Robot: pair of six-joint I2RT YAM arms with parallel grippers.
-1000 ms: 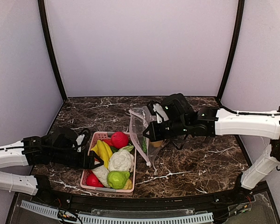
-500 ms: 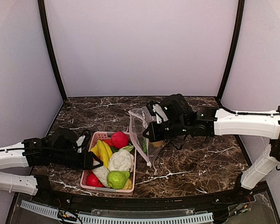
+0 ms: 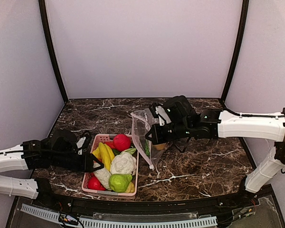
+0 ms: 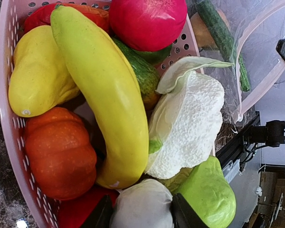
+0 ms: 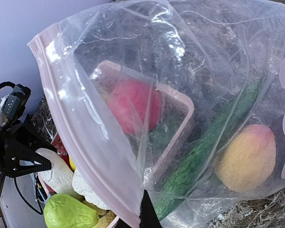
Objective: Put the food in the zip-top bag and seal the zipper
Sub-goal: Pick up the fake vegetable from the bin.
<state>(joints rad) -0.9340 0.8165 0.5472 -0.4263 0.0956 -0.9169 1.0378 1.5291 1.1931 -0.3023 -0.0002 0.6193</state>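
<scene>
The pink basket (image 3: 100,137) holds the food: yellow banana (image 4: 104,95), white cauliflower (image 4: 190,128), red fruit (image 4: 147,21), an orange piece (image 4: 57,152) and a green piece (image 4: 209,194). My left gripper (image 3: 97,167) reaches into the basket's near left side. Its fingers press both sides of a small white food piece (image 4: 141,206). My right gripper (image 3: 151,137) is shut on the zip-top bag (image 5: 109,85) at its pink zipper (image 5: 90,156), holding the mouth up toward the basket. A green cucumber (image 5: 204,156) and a yellow-orange ball (image 5: 247,159) lie inside the bag.
The basket sits on the dark marble table (image 3: 204,166) near its front edge, with the bag just right of it. Grey walls and black corner posts (image 3: 52,52) enclose the table on three sides.
The left gripper's jaws have narrowed onto the white piece in the basket, and the left arm has shifted slightly. The right arm and the bag have stayed where they were.
</scene>
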